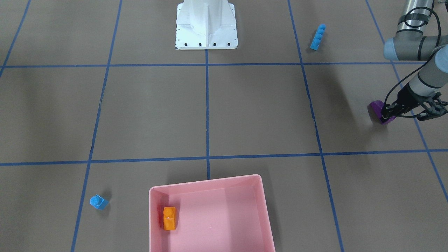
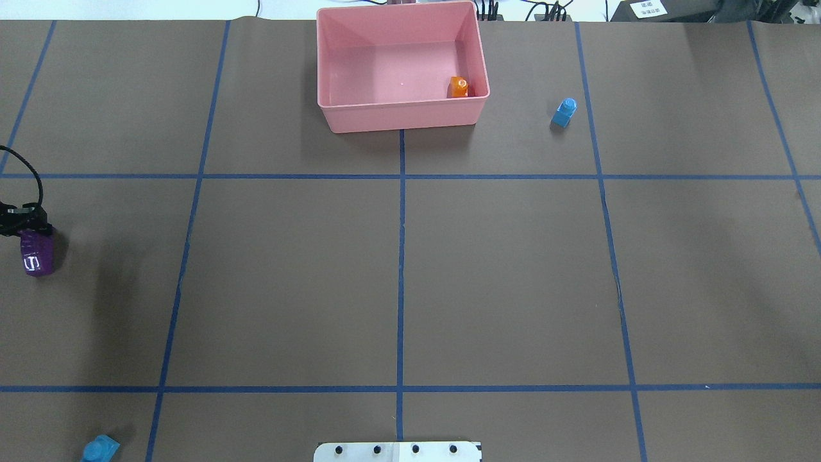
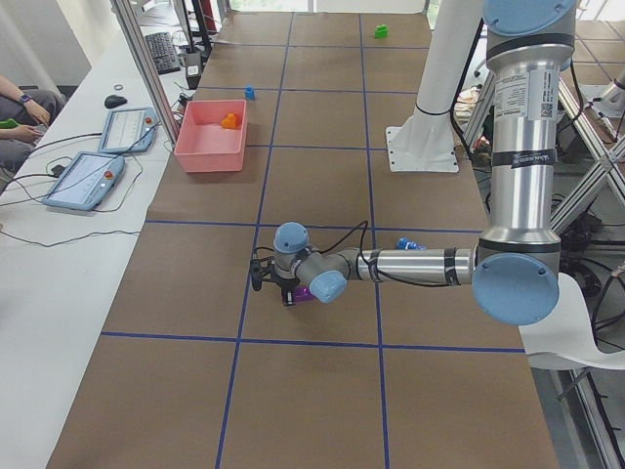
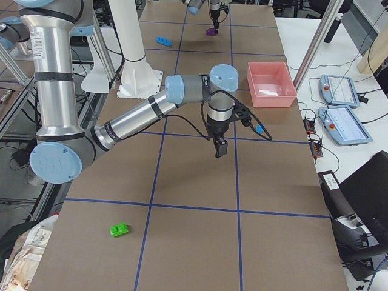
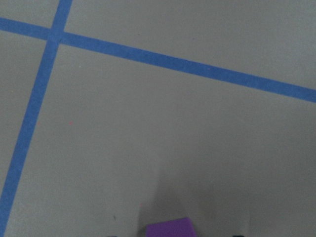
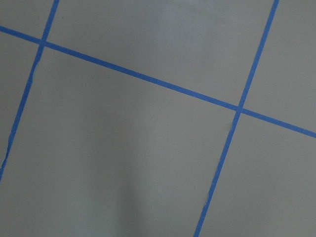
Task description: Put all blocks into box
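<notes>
The purple block (image 1: 377, 106) lies at the table's left end, and my left gripper (image 1: 386, 113) is low over it, closing. In the left wrist view the purple block (image 5: 170, 228) shows at the bottom edge, with no finger touching it. The orange block (image 2: 458, 87) lies inside the pink box (image 2: 397, 119). A small blue block (image 2: 564, 112) stands to the box's right. The long blue block (image 1: 318, 36) lies near the robot's left side. The green block (image 4: 119, 229) sits at the table's far right end. My right gripper (image 4: 219, 147) hangs above mid-table; I cannot tell its state.
The white robot base (image 1: 206, 28) stands at the middle of the near edge. Tablets (image 3: 83, 181) and a person's hand (image 3: 20, 107) are on a side bench beyond the box. Blue tape lines (image 2: 401, 256) divide the brown table.
</notes>
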Robot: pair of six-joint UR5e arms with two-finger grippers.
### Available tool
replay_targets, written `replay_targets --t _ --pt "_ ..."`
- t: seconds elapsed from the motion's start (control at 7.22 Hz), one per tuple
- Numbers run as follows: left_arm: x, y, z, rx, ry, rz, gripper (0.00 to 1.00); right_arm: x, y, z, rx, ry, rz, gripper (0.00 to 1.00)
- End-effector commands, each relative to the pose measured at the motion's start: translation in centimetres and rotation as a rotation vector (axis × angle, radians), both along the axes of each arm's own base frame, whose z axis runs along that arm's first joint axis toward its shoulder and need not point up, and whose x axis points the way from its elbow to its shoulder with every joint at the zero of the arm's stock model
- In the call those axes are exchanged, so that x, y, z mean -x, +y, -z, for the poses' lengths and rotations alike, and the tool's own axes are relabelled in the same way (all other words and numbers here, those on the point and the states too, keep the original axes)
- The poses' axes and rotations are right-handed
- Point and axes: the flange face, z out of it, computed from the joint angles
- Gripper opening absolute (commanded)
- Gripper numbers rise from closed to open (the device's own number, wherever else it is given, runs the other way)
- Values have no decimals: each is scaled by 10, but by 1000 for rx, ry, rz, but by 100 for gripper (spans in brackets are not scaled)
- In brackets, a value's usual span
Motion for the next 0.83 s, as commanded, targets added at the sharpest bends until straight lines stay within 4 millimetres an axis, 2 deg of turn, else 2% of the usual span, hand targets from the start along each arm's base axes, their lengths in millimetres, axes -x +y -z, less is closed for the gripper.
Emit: replay_targets --t 0.0,0.14,0.42,0.55,0.69 --pt "-10 -7 49 -82 45 -13 0 0 -1 -3 10 2 -4 99" --pt "-24 -22 83 -142 76 -19 0 1 -1 -3 8 2 -2 99" --pt "-58 -79 174 -354 113 -43 0 0 -2 -3 12 0 -6 99" --pt "-75 -105 220 -406 148 -43 0 1 -3 -1 8 -2 -4 99" --pt "-92 -129 257 -386 134 -46 0 1 -5 -1 7 0 -4 99"
